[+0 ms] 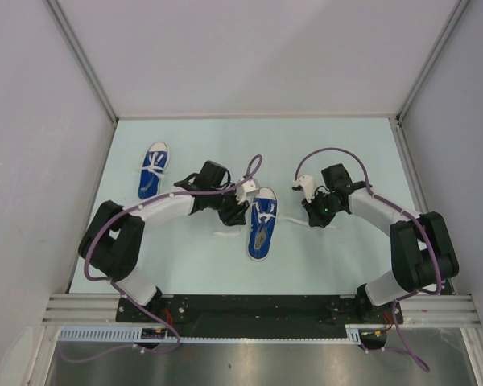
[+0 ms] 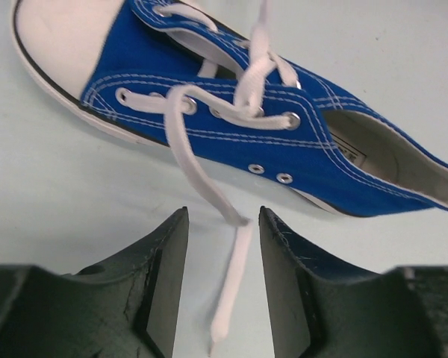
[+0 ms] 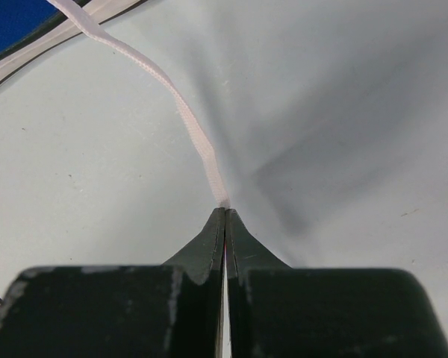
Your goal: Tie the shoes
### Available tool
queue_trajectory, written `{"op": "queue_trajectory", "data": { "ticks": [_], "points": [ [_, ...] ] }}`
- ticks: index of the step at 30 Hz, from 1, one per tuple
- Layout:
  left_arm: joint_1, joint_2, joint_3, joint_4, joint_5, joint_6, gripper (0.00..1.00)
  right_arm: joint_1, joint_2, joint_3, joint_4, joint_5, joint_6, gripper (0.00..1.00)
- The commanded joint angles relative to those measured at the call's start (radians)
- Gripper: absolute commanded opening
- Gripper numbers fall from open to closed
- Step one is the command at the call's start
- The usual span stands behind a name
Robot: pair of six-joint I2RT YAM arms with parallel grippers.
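Observation:
One blue sneaker with a white toe cap lies in the middle of the table, toe away from me. The second sneaker lies at the far left. My left gripper is just left of the middle shoe. In the left wrist view it is open, its jaws astride a loose white lace end that lies on the table beside the shoe. My right gripper is right of that shoe. In the right wrist view it is shut on the other white lace, which runs in a slack curve over the edge of the shoe's sole.
Grey walls close the table in at the back and on both sides. Purple cables loop over both arms. A short bit of white lace lies on the table left of the middle shoe.

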Motion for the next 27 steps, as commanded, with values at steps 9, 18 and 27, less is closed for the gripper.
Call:
{"op": "queue_trajectory", "data": {
  "ticks": [9, 18, 27],
  "points": [
    [-0.005, -0.052, 0.027, 0.132, 0.058, -0.059, 0.01, -0.018, -0.021, 0.002, -0.014, -0.021, 0.003, 0.0],
    [-0.014, -0.114, -0.058, 0.292, 0.092, -0.188, 0.0, -0.076, -0.047, 0.002, -0.016, -0.096, 0.065, 0.0],
    [-0.027, -0.147, -0.117, 0.312, 0.107, -0.15, 0.0, -0.083, -0.135, 0.022, 0.18, -0.063, 0.162, 0.0]
  ]
}}
